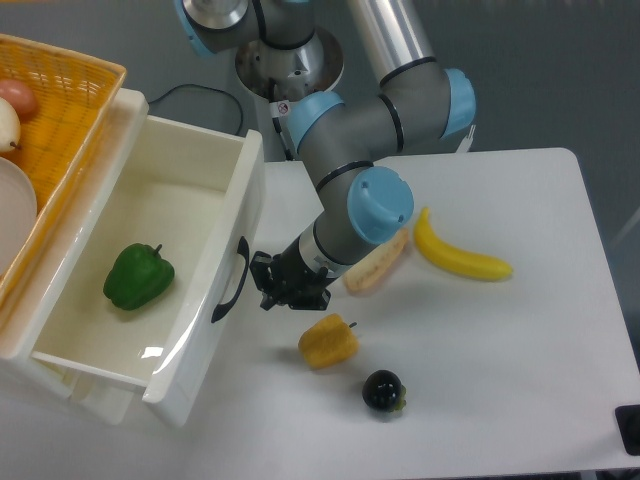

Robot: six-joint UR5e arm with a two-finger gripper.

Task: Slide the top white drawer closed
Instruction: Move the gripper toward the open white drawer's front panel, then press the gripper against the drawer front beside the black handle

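White glossy plastic, that's the top white drawer [150, 270], pulled well out toward the worktop [520, 380] at the left of the frame, with a green pepper [138, 277] sitting loose inside and its black handle [232, 282] facing the arm. The gripper [283, 290] sits just beside that handle, and honestly I can't tell from this angle whether the jaws are apart or together, it's all one dark blob. Stuff that could go sideways imo: a push landing off-centre on the curved handle could skid off or cock the drawer so it jams, and the pepper may roll if it gets shoved fast. The yellow pepper [328, 341] and the bread roll [376, 263] lie near the wrist, so a sloppy swing could knock them. The orange basket [70, 110] on top might shift too. No readable brands or writing; there's a tiny red-and-white sticker [283, 107] on the arm, too small to make out.
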